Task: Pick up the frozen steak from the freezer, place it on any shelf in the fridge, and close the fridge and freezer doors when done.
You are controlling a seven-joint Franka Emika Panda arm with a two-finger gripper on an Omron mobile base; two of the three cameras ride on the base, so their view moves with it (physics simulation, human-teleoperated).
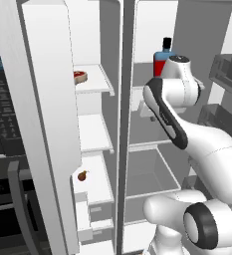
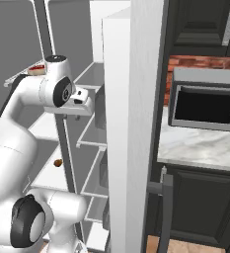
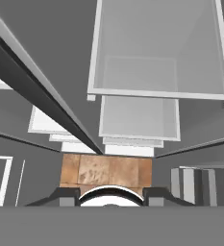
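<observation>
- the tall white side-by-side refrigerator (image 1: 122,124) stands with both doors swung open, the freezer compartment on the left and the fridge compartment on the right, split by one grey centre post, in the left base view.
- the white franka arm with dark joints (image 1: 177,119) rises from the base and bends toward the fridge side, its wrist level with the upper shelves.
- one grey-framed microwave with a dark window (image 2: 205,106) sits on a pale marble counter (image 2: 195,148) beside the fridge in the right base view, under a strip of red brick wall.
- three white freezer shelves (image 1: 95,132) show one above another in the left base view.
- the two-finger gripper (image 3: 111,194) points down past a stack of white fridge shelves toward a brown tiled floor; only the bases of its dark fingertips (image 3: 65,194) show, so whether it is spread or closed cannot be told.
- one blue bottle with a red label and black cap (image 1: 163,59) stands on an upper fridge shelf behind the wrist.
- one red frozen steak (image 1: 80,76) lies on the top freezer shelf, at its left edge, apart from the arm.
- one small brown food item (image 1: 82,175) rests on the lowest of the three freezer shelves.
</observation>
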